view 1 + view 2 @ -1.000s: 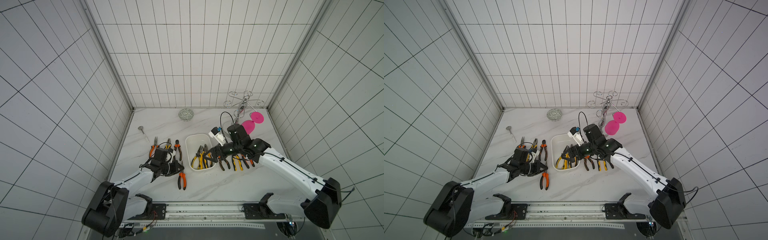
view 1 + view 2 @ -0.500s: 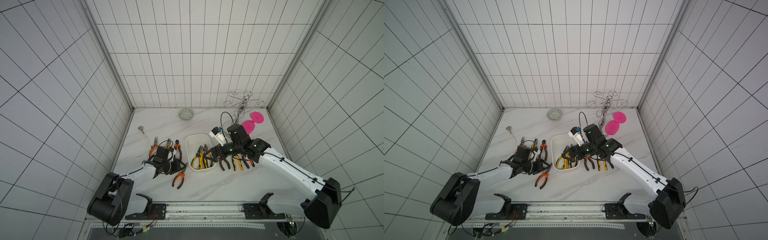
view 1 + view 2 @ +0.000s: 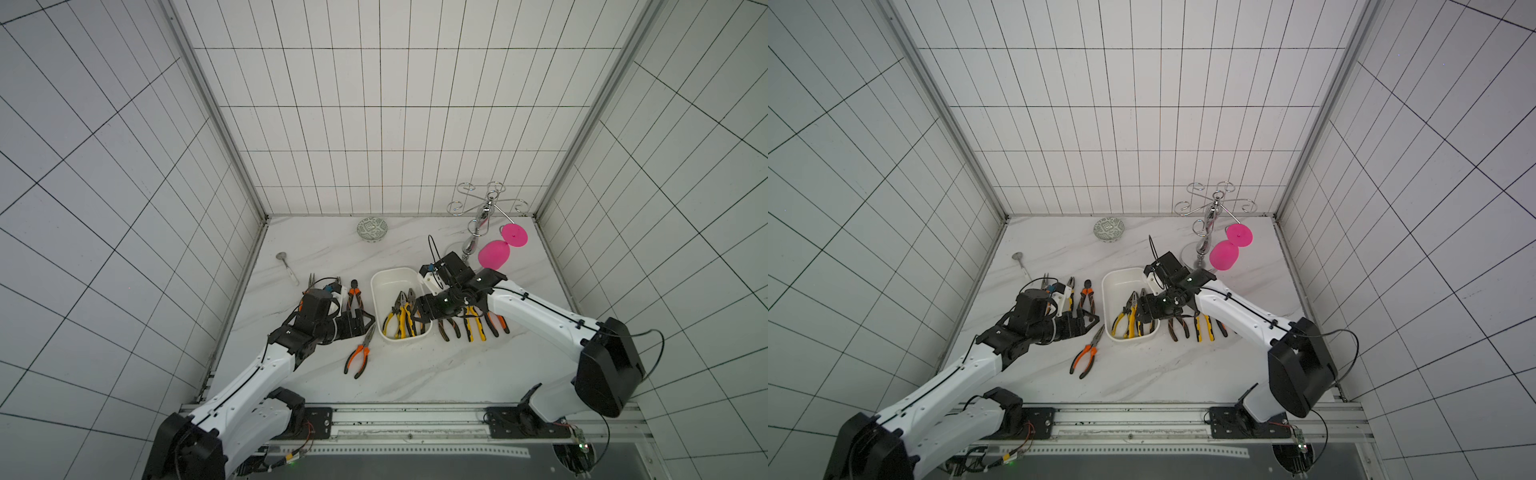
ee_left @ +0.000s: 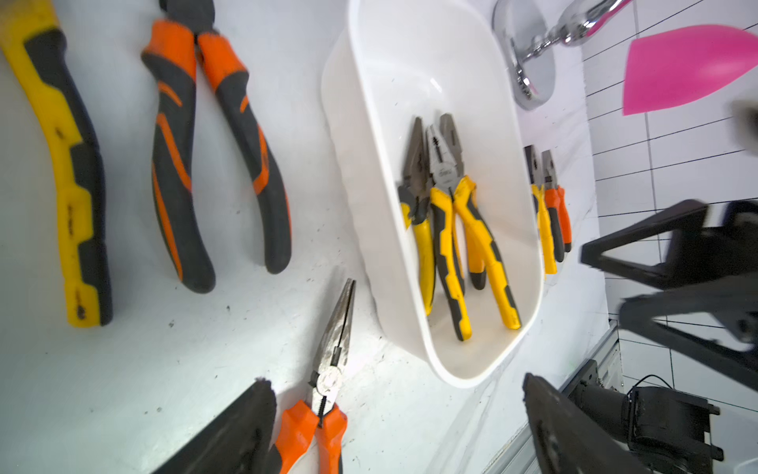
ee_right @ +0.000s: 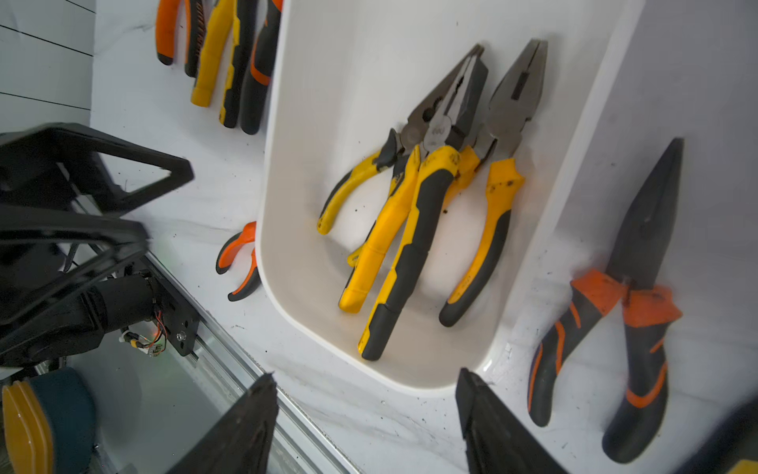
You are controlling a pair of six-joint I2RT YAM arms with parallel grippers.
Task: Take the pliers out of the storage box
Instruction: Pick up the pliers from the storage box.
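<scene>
While left arm [image 3: 249,374] stretches low, right arm [image 3: 540,320] reaches over storage box [image 3: 392,280].

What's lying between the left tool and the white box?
The nose of the orange-handled needle-nose pliers lies between the left tool and the storage box, seen in both top views.

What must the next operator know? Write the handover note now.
Left pincer: open, empty, beside the orange needle-nose pliers lying on the table.
Right pincer: open, empty, over the near end of the storage box.
Done: a group of pliers lies on the left arm's side of the box, a row of pliers on the right arm's side.
Left: about three yellow-handled pliers in the box; lift them out.
</scene>
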